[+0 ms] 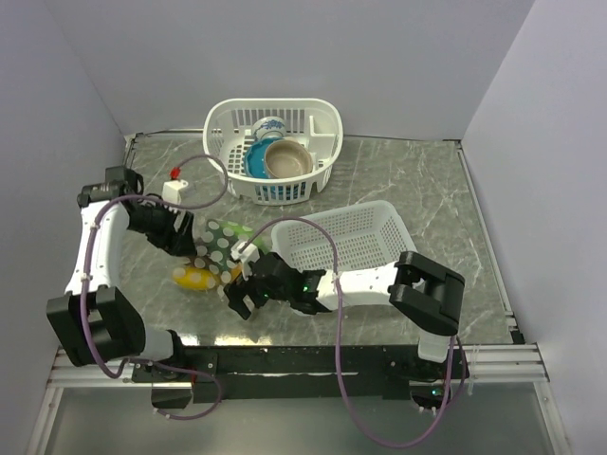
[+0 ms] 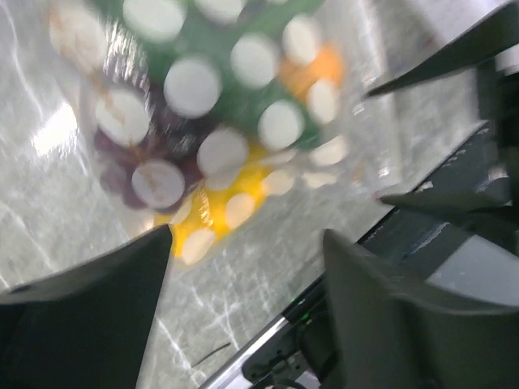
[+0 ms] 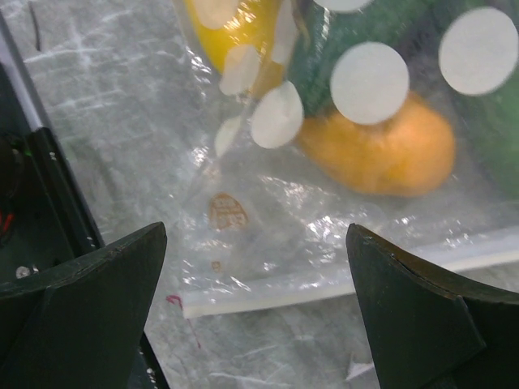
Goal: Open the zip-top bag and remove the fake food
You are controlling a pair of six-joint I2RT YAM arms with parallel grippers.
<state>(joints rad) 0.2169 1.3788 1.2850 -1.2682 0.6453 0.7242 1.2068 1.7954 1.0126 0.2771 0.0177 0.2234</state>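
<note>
Bag (image 1: 216, 248) lies flat on worktop (image 1: 417, 190), food (image 3: 381, 150) inside. Right tool (image 3: 256, 231), spread, hovers over zip strip (image 3: 324, 288) from 5 o'clock. Left tool (image 2: 247, 235), spread, at 9 o'clock, likely to brace.

No text, brand or number can be read. The zip-top bag (image 3: 268, 243) has a small brownish stamp (image 3: 228, 212) just above its zip strip (image 3: 324, 285), too blurred to read. A tiny red mark (image 3: 174, 301) sits by the strip's end, shape unclear. The cup (image 1: 269, 128) in the basket (image 1: 322, 118) at the table's far edge shows blue patterning, no legible letters.
</note>
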